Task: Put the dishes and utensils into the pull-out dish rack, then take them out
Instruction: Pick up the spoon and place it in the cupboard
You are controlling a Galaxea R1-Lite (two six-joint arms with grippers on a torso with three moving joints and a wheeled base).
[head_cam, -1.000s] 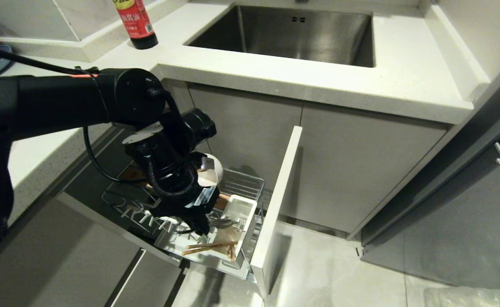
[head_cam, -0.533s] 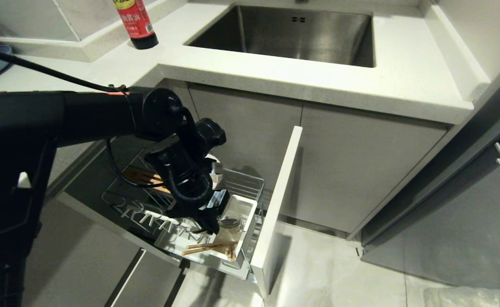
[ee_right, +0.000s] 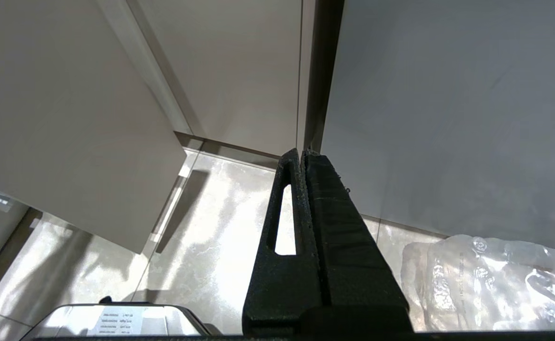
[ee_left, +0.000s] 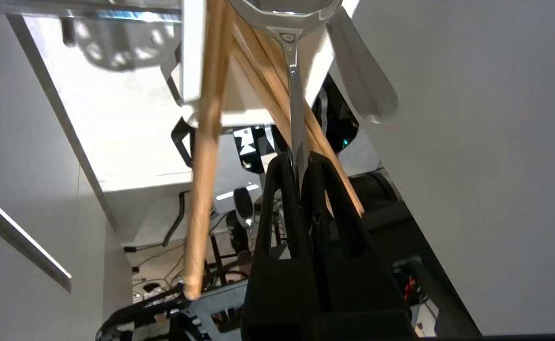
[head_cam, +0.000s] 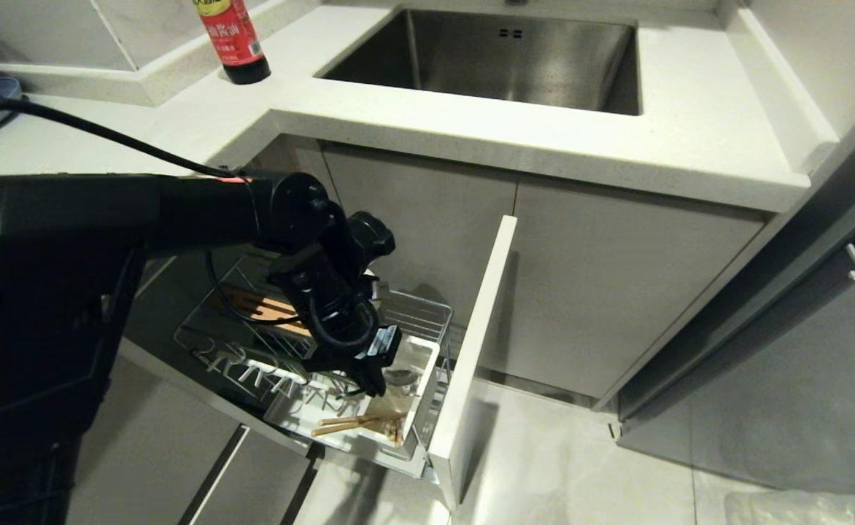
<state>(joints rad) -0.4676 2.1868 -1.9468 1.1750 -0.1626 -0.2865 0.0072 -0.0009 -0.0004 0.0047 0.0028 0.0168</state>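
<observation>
Left pincer (ee_left: 300,163) reaches down into the white plastic caddy (head_cam: 420,357) at the near right end of the pull-out dish rack (head_cam: 427,313), pressed together on the slim silver spoon (ee_left: 292,109). The spoon's handle runs straight out from the fingertips, its polished bowl at the far end, long axis in line with the pincer. Chopsticks (head_cam: 358,423), thin pale wood, rest in the near end of the caddy, crossing beside the spoon in the wrist view. Any lift probably has to follow the handle's line. Right pincer (ee_right: 301,158) is parked over the floor, pressed together, empty.
</observation>
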